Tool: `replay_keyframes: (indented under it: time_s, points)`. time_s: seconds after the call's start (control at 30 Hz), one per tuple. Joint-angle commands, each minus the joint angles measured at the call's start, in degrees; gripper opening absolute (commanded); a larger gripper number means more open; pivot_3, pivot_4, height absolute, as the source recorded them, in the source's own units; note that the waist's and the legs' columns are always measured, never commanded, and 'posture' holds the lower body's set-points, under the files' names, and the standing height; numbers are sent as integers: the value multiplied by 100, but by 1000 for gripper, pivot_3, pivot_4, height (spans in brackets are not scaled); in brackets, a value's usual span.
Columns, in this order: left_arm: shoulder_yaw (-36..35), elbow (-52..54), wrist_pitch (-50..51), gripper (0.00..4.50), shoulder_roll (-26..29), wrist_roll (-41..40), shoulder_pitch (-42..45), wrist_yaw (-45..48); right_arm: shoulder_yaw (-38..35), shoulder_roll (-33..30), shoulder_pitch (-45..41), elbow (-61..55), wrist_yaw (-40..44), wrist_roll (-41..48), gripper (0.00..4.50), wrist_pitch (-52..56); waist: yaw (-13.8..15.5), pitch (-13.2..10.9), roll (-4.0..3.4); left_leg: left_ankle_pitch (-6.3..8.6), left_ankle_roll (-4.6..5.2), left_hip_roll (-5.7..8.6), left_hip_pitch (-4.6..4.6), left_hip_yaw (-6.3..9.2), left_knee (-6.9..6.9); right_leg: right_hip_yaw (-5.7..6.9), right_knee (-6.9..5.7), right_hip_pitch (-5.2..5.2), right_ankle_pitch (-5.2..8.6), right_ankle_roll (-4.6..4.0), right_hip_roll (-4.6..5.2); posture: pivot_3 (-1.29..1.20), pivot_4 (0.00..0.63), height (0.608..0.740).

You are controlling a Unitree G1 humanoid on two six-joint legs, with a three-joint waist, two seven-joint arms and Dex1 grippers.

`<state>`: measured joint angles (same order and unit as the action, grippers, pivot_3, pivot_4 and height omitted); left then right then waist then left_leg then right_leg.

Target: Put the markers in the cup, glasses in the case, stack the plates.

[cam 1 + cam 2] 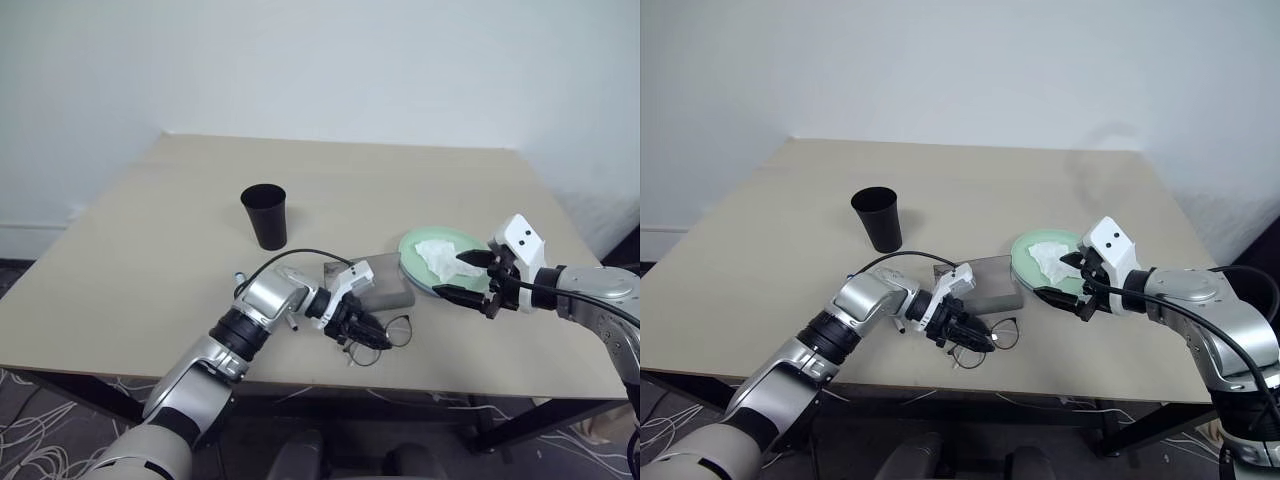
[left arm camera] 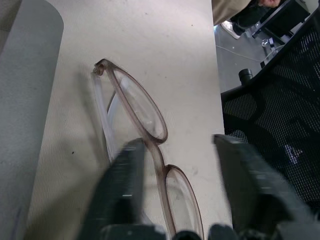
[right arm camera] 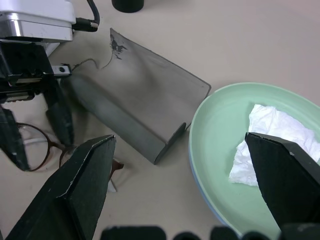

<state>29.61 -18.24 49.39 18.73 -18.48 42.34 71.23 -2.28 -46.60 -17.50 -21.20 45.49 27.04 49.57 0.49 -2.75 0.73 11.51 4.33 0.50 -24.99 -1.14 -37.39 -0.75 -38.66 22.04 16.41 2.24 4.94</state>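
A: Wire-framed glasses?
B: I'm straddling their bridge with the left gripper, fingers not clenched yet, case just beside. Right gripper is hanging wide over the green plate.

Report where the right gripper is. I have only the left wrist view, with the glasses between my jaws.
Observer: The right gripper hovers, jaws open, over the near edge of the green plate.
Operator: Describe what's on that plate.
Observer: A crumpled white tissue lies on it.
Operator: Find the cup.
Observer: The black cup stands upright on the table, beyond the grey case.
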Motion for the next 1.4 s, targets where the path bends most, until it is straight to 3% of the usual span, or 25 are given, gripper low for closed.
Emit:
replay_keyframes:
  time_s: [0.03, 0.53, 0.7, 0.93, 1.1, 1.4]
  points:
    - [-23, 130, -116, 1127, -14, 80, 52, 11, -81, -7, -103, -165, -45, 10, 4500, -99, -1, 0, 0, 0, 0, 0, 0, 0, 0, 0, 0, 0, 0, 0, 0, 0, 0, 725]
    - [23, 114, -240, 1127, -65, 217, -5, 71, 14, 7, -196, -69, -101, -51, 4500, -209, 1, 1, -2, 0, 1, 0, -52, 9, -22, 7, -4, 35, -3, 5, -1, 0, 0, 725]
    - [0, 32, -260, 46, -139, 248, 26, 23, 35, 10, -157, -117, -136, -45, 4500, -200, 1, 2, -3, 5, 8, 0, -54, 10, -40, 6, -3, 31, -6, 10, 0, 0, 0, 725]
    - [-114, -57, -388, 46, -306, 258, 13, -137, 102, 2, -117, -193, -190, -57, 4500, -197, 7, 2, -4, 7, 12, 0, -55, 9, -49, 4, -2, 28, -7, 11, 3, 0, 0, 725]
    - [-490, -148, -337, 46, -47, -29, 263, 301, 136, -30, -118, -232, -157, -50, 4500, -196, 0, 2, -4, 7, 12, 0, -57, 9, -47, 3, -3, 31, -8, 12, 2, 0, 0, 725]
    - [-1182, -1949, -1499, 46, 314, 140, 1315, 930, 126, -96, -210, -111, -65, -84, 4500, -243, 10, 2, -5, 7, 13, 1, -61, 9, -50, 6, 0, 33, -8, 12, 3, 0, 0, 725]
